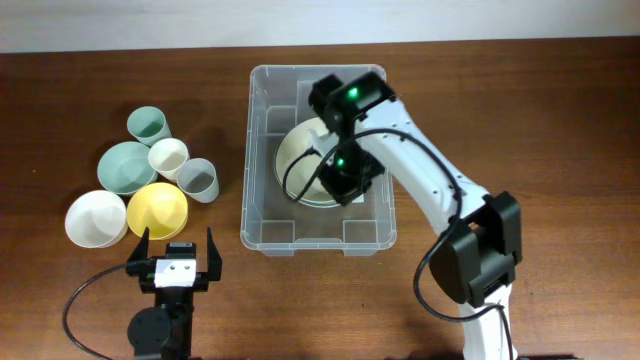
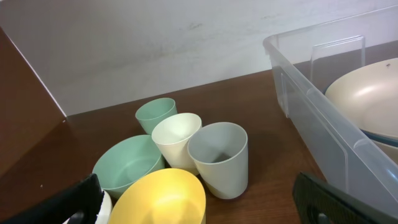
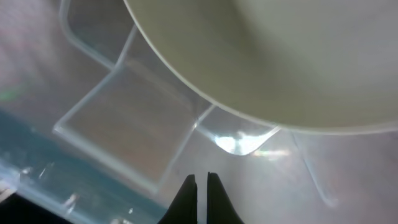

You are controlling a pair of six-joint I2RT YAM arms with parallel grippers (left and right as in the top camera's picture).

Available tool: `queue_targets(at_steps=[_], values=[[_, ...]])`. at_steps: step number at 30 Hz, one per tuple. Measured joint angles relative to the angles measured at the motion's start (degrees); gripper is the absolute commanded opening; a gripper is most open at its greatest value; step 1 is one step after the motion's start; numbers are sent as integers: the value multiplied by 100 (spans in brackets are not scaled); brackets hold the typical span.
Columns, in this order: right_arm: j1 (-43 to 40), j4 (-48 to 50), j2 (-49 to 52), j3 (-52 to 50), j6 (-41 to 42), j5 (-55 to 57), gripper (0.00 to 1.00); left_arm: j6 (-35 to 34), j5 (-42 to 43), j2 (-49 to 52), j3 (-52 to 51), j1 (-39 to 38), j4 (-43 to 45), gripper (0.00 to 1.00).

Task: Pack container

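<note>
Over the middle of the table (image 1: pixel 560 120) sits the clear container (image 1: pixel 262 120), long side running away from the robot, and there's a cream bowl (image 1: pixel 300 150) lying inside it, towards the far half. The right arm reaches in from the near right, and the right end effector (image 3: pixel 201 183) hangs inside the container by the bowl's near edge. Its fingers are pressed together with nothing between them, tips pointing down at the see-through floor and one of the moulded corner steps, the bowl's rim curving just beyond.

On the left, the left end effector (image 1: pixel 178 238) hovers well up near the table's front edge, fingers spread wide apart and holding nothing. Just beyond it is a tight cluster of dishes, well apart from the container: a yellow bowl (image 1: pixel 158 210) closest, a white bowl (image 1: pixel 95 218) beside it to the left, a mint bowl (image 1: pixel 126 166) behind those. Three cups stand upright in a close group: grey cup (image 1: pixel 198 180), cream cup (image 1: pixel 168 157), mint cup (image 1: pixel 148 124) farthest back.
</note>
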Motion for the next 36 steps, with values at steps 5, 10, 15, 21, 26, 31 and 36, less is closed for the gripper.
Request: queue_targets(at_steps=[5,10,15,21,26,31,36], values=[[35,560,11,-769,-13,0,4,0,0,0,0,0,0,99],[35,1014,33,-1357,-15,4,4,0,2,0,0,0,0,99],[26,1617,44,-1705,-13,2,4,0,2,0,0,0,0,99],[-76,2015,52,-1711,-15,13,4,0,0,0,0,0,0,99],[-291,2090,52,-1711,-9,210,4,0,0,0,0,0,0,99],[-595,2218,52,-1709,94,313,4,0,2,0,0,0,0,99],[-841,2343,52,-1652,186,365,4,0,0,0,0,0,0,99]])
